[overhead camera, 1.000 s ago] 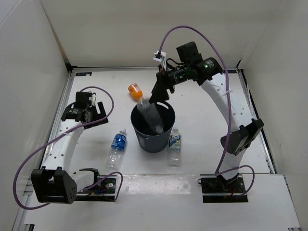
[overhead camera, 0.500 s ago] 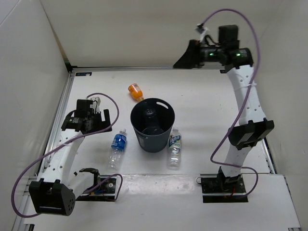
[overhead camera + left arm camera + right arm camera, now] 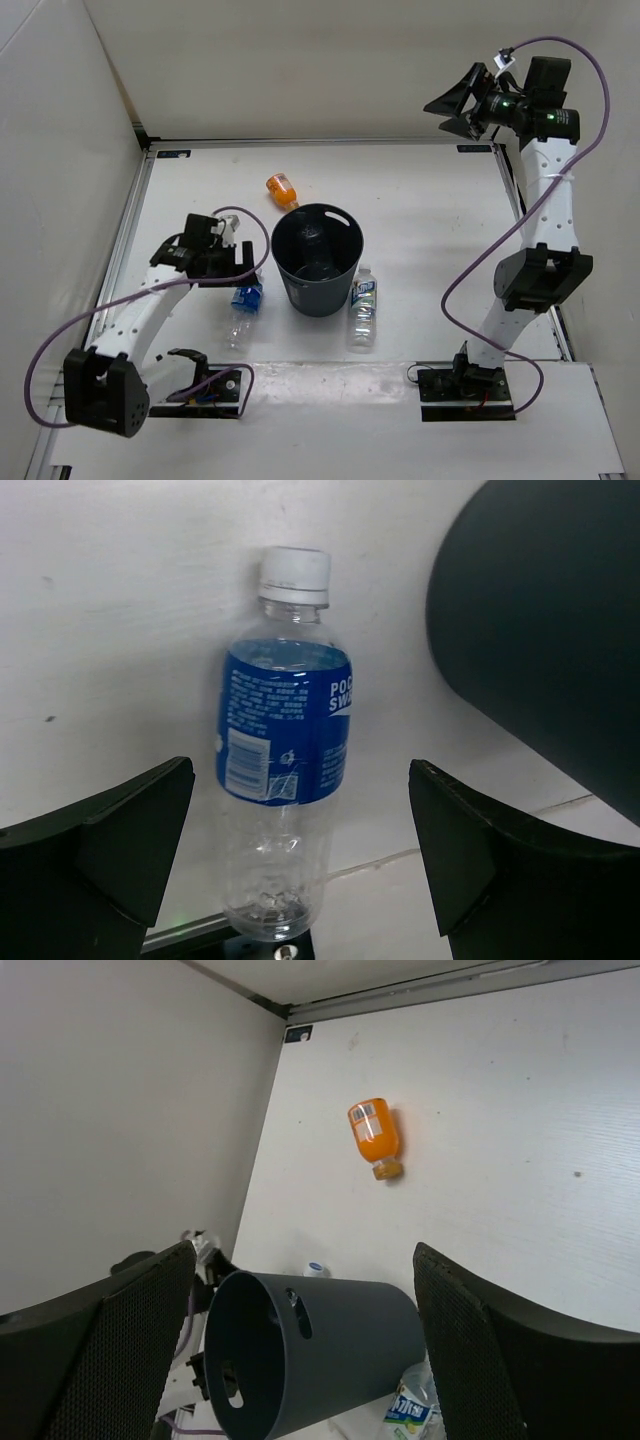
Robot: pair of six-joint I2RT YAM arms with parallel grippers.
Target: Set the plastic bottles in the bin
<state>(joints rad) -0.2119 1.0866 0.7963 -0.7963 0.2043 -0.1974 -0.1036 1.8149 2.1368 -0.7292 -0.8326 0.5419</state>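
Observation:
The dark grey-blue bin [image 3: 318, 292] stands mid-table, and a clear bottle [image 3: 312, 246] lies inside it. My left gripper [image 3: 238, 268] is open just above the blue-labelled bottle [image 3: 241, 312], which lies left of the bin. In the left wrist view that bottle [image 3: 285, 730] sits between the spread fingers [image 3: 130, 830], untouched, with the bin wall [image 3: 540, 650] to the right. A white-blue-labelled bottle [image 3: 363, 305] lies right of the bin. The orange bottle [image 3: 282, 190] lies behind it. My right gripper [image 3: 452, 104] hangs open and empty, high at the back right.
White walls close in the table on the left, back and right. Purple cables loop from both arms. The right wrist view looks down on the bin [image 3: 330, 1350], the orange bottle [image 3: 375, 1135] and the white-blue-labelled bottle [image 3: 410, 1412].
The right gripper let the clear bottle fall into the bin, then swung up and back to the right. The left gripper moved right and down over the blue-labelled bottle.

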